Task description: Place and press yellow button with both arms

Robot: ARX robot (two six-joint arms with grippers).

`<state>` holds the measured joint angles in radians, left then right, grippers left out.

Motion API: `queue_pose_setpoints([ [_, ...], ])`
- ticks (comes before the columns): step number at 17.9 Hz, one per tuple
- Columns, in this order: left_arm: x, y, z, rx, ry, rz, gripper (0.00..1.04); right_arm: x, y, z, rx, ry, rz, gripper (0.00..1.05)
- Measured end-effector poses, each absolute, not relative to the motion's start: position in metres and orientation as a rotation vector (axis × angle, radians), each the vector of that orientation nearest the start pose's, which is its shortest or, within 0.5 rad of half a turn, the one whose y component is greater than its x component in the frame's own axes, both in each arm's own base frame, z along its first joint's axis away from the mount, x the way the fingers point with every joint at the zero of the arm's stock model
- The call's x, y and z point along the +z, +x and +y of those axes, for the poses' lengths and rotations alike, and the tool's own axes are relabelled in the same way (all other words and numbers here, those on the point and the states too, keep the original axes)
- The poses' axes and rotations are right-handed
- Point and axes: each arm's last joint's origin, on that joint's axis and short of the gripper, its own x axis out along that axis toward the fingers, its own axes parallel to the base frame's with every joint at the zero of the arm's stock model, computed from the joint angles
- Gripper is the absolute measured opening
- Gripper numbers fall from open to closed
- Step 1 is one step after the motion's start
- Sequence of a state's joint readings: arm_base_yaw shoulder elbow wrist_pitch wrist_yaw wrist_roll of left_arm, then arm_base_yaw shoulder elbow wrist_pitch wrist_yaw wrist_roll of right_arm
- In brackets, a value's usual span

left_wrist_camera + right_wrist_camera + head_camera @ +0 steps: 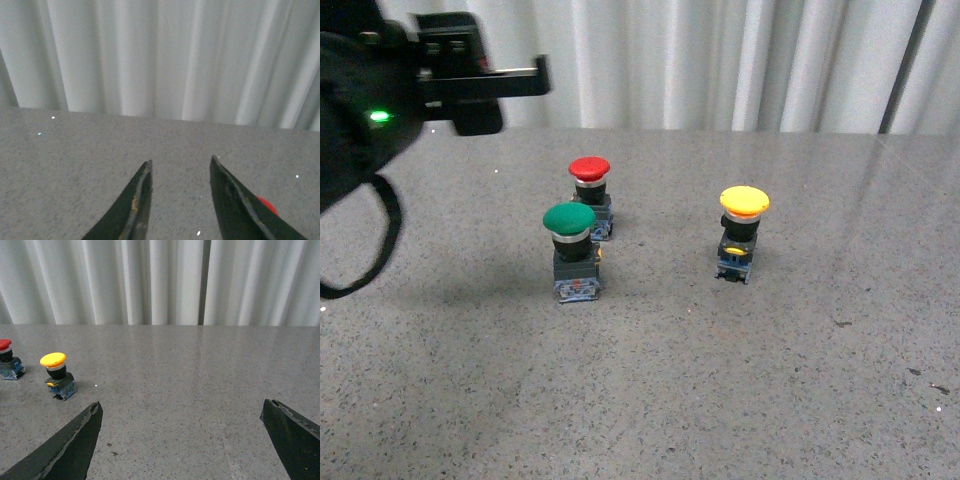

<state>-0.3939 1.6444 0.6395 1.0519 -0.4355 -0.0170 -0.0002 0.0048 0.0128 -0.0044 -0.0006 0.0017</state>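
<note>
The yellow button [743, 230] stands upright on the grey speckled table, right of centre, with nothing touching it. It also shows in the right wrist view [57, 374], far off to one side of the jaws. My left gripper [542, 75] is raised at the upper left, open and empty, well away from the yellow button. In the left wrist view its fingers [181, 167] frame bare table. My right gripper [181, 410] is wide open and empty over bare table; it does not show in the front view.
A green-capped button [572, 250] and a red-capped button [591, 195] stand left of centre, close together. The red one peeks out in the left wrist view [267, 206] and shows in the right wrist view [7, 360]. White curtains [720, 60] hang behind the table's far edge.
</note>
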Motion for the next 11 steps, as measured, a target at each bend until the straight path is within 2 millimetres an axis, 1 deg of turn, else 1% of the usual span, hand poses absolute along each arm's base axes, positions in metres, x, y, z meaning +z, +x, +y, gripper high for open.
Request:
queue_pose_setpoints([
  [1, 0.193, 0.279, -0.096, 0.029, -0.031, -0.036, 0.27, 0.167, 0.097, 0.0, 0.0, 0.002, -0.004, 0.98],
  [2, 0.183, 0.262, -0.085, 0.003, -0.018, -0.004, 0.15, 0.167, 0.097, 0.0, 0.0, 0.002, -0.004, 0.98],
  [3, 0.176, 0.249, -0.075, -0.013, -0.01, 0.019, 0.04, 0.167, 0.097, 0.0, 0.0, 0.002, -0.004, 0.98],
  [4, 0.174, 0.239, -0.063, -0.003, -0.009, 0.021, 0.02, 0.167, 0.097, 0.0, 0.0, 0.002, -0.004, 0.98],
  [6, 0.174, 0.215, -0.042, 0.016, -0.014, 0.005, 0.02, 0.167, 0.097, 0.0, 0.0, 0.002, -0.004, 0.98],
  [7, 0.172, 0.209, -0.039, 0.007, -0.019, -0.016, 0.02, 0.167, 0.097, 0.0, 0.0, 0.002, -0.004, 0.98],
  [9, 0.158, 0.194, -0.03, -0.002, -0.007, 0.042, 0.02, 0.167, 0.097, 0.0, 0.0, 0.002, -0.004, 0.98],
  [10, 0.157, 0.187, -0.025, 0.0, -0.008, 0.043, 0.02, 0.167, 0.097, 0.0, 0.0, 0.002, -0.004, 0.98],
  [11, 0.161, 0.181, -0.022, 0.006, -0.012, 0.02, 0.02, 0.167, 0.097, 0.0, 0.0, 0.002, -0.004, 0.98],
])
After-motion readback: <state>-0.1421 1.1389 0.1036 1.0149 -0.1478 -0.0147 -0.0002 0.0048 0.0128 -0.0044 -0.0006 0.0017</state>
